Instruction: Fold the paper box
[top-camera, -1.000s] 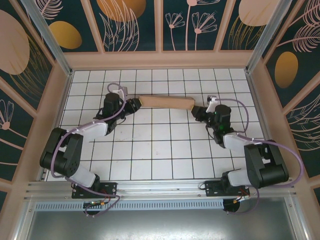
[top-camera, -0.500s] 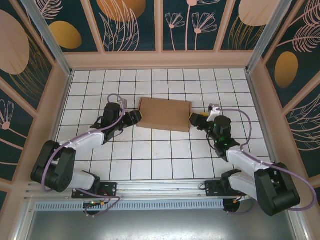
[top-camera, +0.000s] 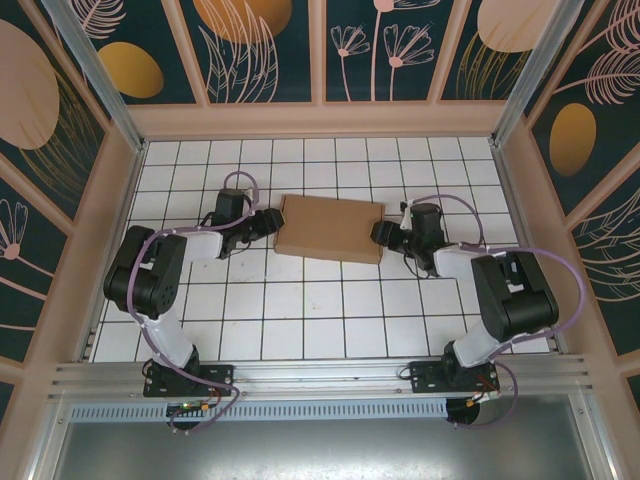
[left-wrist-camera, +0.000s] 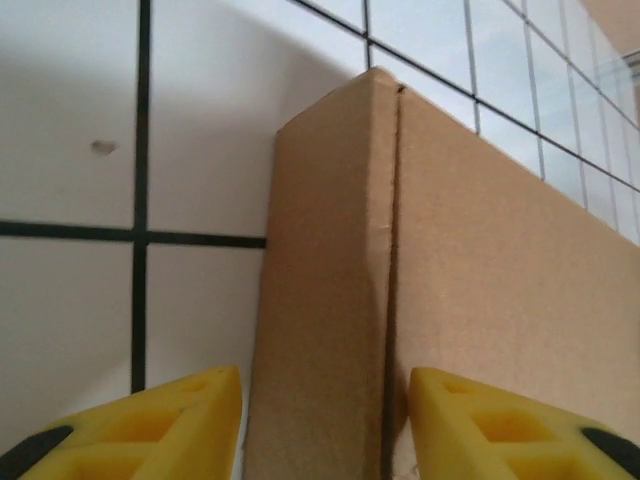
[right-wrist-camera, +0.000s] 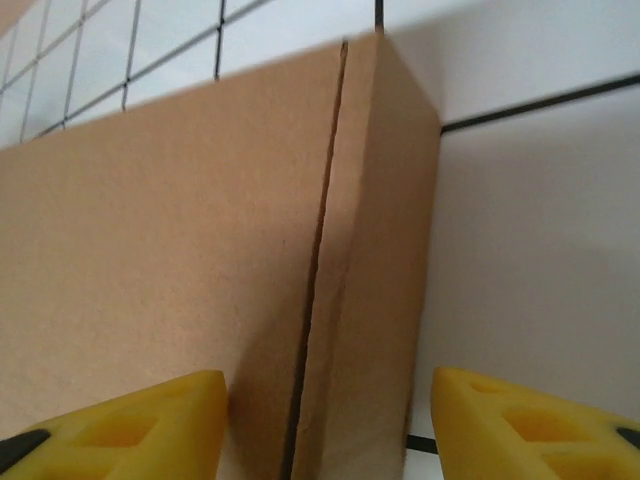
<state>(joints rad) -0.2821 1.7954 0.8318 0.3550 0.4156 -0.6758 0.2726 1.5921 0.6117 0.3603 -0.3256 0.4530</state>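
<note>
The paper box (top-camera: 331, 228) lay flat on the white gridded surface (top-camera: 320, 310), closed into a shallow brown rectangle. It sat in the far-middle part of the surface with its long sides running left to right, slightly skewed to the grid lines. A second earlier it had been held up on edge between the two arms, showing only a thin strip from above. Half a second earlier it was already down on its broad face. That suggested the folding was done, or nearly so, and that the box had just been set down.

In the left wrist view, the box's short end wall (left-wrist-camera: 320, 300) met the top panel along a thin, dark, tight seam. The right wrist view showed a matching seam at the other end (right-wrist-camera: 370, 250), and no flap stood proud at either one.

The left end effector (top-camera: 268, 222) sat at the box's left end and the right end effector (top-camera: 381, 234) at its right end. Both were parted, their yellow fingers (left-wrist-camera: 130, 425) straddling the end wall without a visible clamp. Both arms had shifted since the box came down, their forearms now lying low and pointing inward.

Bare tiles lay on the near side, between the box and the arm bases. A narrower band of tiles remained before the back wall (top-camera: 320, 120). Both ends were hemmed in by the arms, so withdrawing straight outward looked like the clean exit.
</note>
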